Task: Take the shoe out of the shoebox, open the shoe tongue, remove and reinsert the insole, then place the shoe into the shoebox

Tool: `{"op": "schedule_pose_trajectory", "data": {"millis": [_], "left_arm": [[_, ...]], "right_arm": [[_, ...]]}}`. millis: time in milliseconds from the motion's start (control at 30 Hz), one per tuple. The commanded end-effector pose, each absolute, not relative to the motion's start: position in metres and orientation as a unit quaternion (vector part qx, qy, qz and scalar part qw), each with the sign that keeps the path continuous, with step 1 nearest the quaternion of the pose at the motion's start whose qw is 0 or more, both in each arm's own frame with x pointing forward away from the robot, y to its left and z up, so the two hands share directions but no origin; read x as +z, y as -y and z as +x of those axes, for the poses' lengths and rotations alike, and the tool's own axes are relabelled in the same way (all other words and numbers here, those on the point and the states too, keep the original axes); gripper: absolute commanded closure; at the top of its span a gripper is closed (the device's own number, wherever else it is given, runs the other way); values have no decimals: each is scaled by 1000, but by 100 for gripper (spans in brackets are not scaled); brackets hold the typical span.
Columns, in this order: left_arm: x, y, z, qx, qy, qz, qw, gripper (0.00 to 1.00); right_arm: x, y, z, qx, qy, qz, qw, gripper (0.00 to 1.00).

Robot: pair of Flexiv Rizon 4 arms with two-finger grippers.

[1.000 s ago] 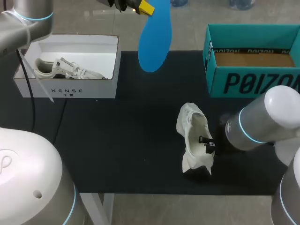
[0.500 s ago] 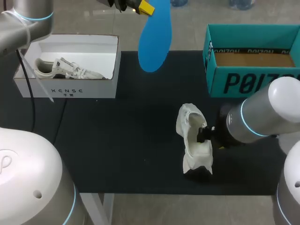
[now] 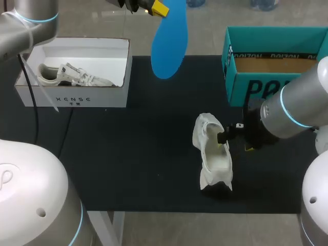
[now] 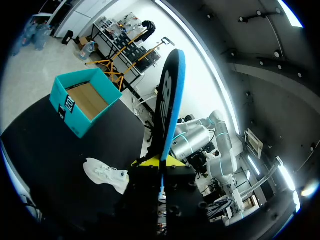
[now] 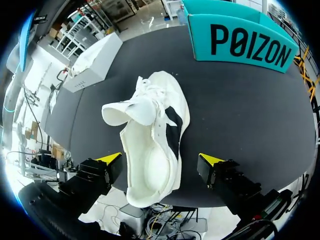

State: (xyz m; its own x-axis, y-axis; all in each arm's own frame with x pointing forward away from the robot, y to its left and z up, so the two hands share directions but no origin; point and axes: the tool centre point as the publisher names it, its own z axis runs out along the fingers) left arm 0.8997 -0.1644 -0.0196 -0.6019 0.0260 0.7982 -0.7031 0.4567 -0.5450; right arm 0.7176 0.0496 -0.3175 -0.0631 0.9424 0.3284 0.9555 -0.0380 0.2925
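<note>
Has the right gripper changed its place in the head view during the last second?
Yes. The right gripper has moved along the white shoe, and it is now closer to the teal shoebox.

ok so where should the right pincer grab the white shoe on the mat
Probably grip the white low-top shoe across its heel collar, coming from above: its opening faces up, tongue folded forward, and the open right pincer straddles that end.

Grey arms [image 3: 307, 97], cyan rings [image 3: 288, 117]
</note>
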Motion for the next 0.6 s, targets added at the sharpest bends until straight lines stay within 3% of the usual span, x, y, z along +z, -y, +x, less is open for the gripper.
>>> {"op": "schedule_pose_trajectory", "data": {"millis": [33,167,300,600], "left_arm": [[-20,165,900,471,761,222,387,100],[-20,165,900,471,761,222,387,100],[-20,165,900,471,761,222,387,100],[-20,165,900,471,761,222,387,100]], "right_arm": [[-316,-46,714,-229,693,-684,16,0],[-316,-46,714,-229,693,-684,16,0],[-289,-39,716,-353,631,-680,121,0],[-274,-35,727,-407,555,-669,280,0]]}}
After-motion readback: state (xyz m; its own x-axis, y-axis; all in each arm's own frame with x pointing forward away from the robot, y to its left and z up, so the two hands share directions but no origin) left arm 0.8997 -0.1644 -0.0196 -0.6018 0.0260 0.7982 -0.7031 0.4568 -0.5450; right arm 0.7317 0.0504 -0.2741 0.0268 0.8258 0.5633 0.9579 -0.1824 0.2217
